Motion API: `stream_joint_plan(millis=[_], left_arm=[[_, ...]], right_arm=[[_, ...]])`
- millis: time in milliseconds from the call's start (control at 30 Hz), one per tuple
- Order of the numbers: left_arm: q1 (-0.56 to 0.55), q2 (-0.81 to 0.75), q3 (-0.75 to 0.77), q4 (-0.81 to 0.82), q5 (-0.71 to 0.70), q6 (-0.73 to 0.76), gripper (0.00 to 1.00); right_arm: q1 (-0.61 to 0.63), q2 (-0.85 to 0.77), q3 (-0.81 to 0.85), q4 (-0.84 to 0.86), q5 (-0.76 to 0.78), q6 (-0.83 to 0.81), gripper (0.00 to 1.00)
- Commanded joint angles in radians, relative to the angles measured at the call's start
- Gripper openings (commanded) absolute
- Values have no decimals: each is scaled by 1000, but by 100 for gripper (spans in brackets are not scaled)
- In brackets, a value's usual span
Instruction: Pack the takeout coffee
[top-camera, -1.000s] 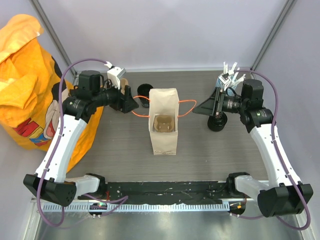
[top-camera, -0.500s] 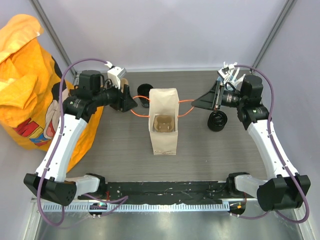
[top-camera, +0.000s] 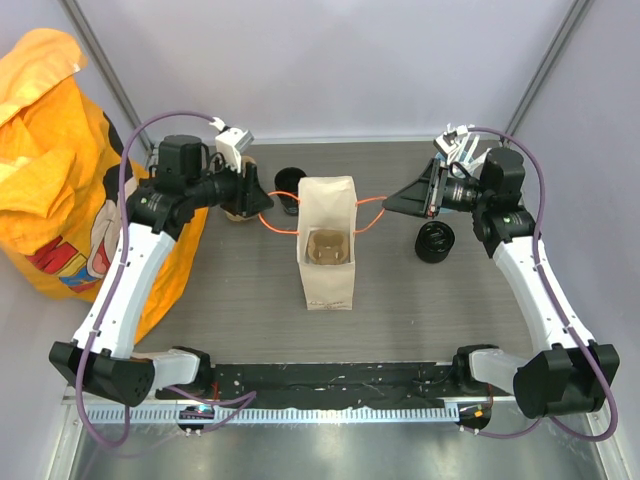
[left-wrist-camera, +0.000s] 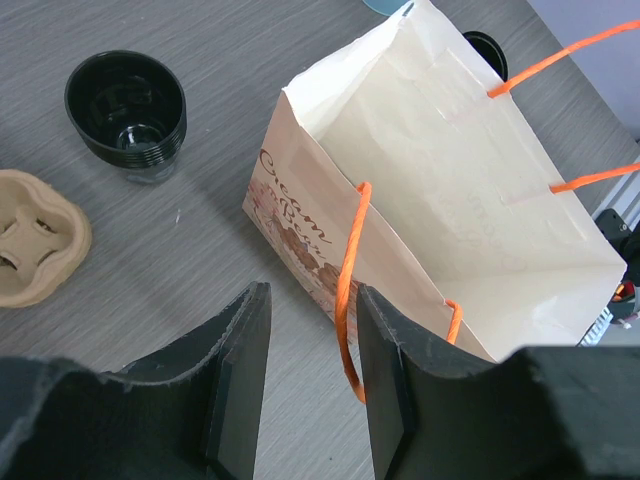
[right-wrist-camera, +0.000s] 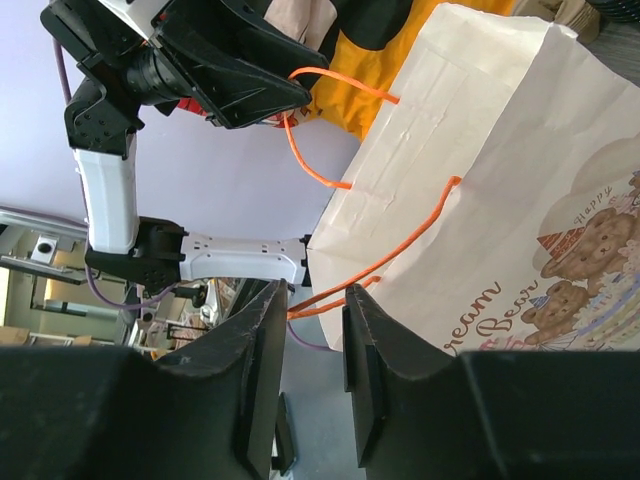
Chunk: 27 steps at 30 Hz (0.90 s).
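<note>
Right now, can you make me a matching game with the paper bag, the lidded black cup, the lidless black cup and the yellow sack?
Things: 1 paper bag; 2 takeout coffee, lid on; 3 lidless black cup; 4 yellow sack.
Places: A far left; B on the right; C in the middle; D behind the bag's left corner.
Pairs: 1-C, 2-B, 3-D, 4-A.

White-and-black arms (top-camera: 122, 290), purple cables (top-camera: 122, 195)
</note>
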Motion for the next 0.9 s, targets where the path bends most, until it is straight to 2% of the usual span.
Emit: stream_joint_plan(millis=[0, 267, 400, 500, 533, 733, 867], left_arm=[[4, -1, 36, 34, 22, -12, 43], [4, -1, 33, 39, 23, -17, 43], [4, -1, 31, 40, 25, -22, 40], [4, -3, 33, 40, 25, -23, 31], [4, -1, 33, 40, 25, -23, 24], [5, 5, 33, 39, 33, -29, 5], [4, 6, 48, 37, 31, -32, 0]], right_arm=[[13, -23, 6, 21, -13, 15, 38], [21, -29, -11, 63, -13, 64, 38], [23, -30, -13, 70, -7, 71, 31], [24, -32, -1, 75, -11, 73, 27], [24, -34, 2, 75, -13, 73, 26], [24, -23, 27, 67, -13, 62, 22], [26, -20, 41, 67, -17, 56, 20]])
